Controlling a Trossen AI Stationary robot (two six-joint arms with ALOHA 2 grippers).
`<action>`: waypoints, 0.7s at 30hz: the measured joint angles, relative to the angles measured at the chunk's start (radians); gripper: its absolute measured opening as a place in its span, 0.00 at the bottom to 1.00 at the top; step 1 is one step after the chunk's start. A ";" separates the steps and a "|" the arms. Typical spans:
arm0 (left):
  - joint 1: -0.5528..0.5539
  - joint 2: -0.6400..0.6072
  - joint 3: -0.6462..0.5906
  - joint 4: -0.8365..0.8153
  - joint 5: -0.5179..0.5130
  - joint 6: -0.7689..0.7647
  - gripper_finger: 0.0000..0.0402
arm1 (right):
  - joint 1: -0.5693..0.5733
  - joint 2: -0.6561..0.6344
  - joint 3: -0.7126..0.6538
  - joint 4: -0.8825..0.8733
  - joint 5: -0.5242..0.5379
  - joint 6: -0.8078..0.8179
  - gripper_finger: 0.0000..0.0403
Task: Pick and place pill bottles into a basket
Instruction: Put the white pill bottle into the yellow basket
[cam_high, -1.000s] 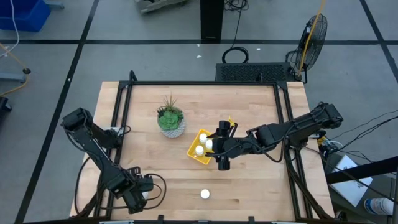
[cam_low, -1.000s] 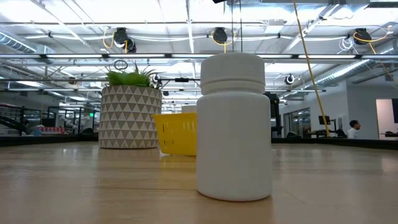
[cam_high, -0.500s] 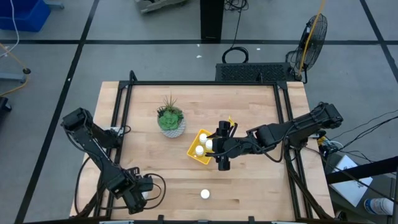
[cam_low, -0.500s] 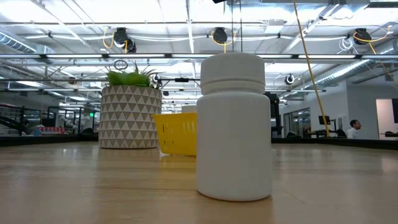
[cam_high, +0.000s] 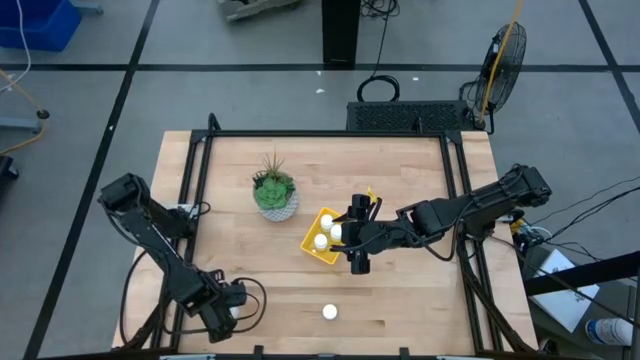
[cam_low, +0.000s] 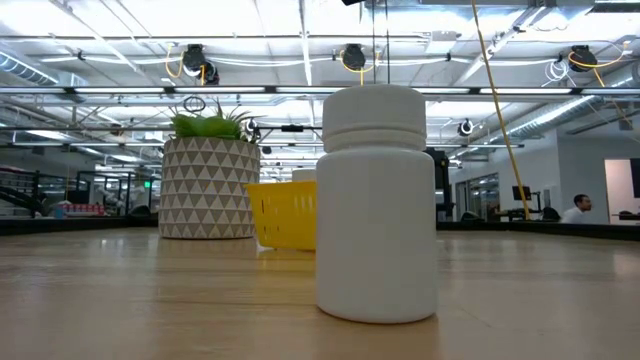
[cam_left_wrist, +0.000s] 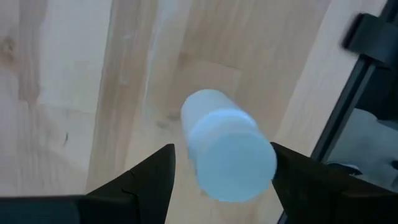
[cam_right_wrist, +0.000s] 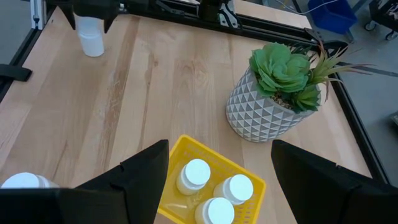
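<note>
Pill bottles: three in basket (cam_right_wrist: 208, 193), two outside

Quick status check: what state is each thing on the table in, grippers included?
Small yellow rectangular plastic tray: upright, holding three bottles.
Three white capped pill bottles in tray: upright.
White pill bottle alone at table front: upright, capped.
White pill bottle at left gripper: upright; grip unclear.
Left gripper: over that bottle.
Right gripper: open, empty, over tray.
White patterned plant pot: upright.

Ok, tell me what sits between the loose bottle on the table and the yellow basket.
Nothing: only bare tabletop separates the bottle from the basket, as the high view shows.
</note>
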 joint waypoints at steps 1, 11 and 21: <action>0.000 0.000 -0.002 0.003 -0.003 0.001 0.63 | 0.000 0.000 0.000 0.000 0.001 0.000 0.68; 0.000 0.000 -0.007 0.018 -0.045 0.009 0.63 | 0.000 0.000 0.000 0.000 0.001 0.004 0.68; 0.000 0.000 -0.007 0.054 -0.027 0.006 0.63 | 0.000 0.000 0.000 0.000 0.003 0.004 0.68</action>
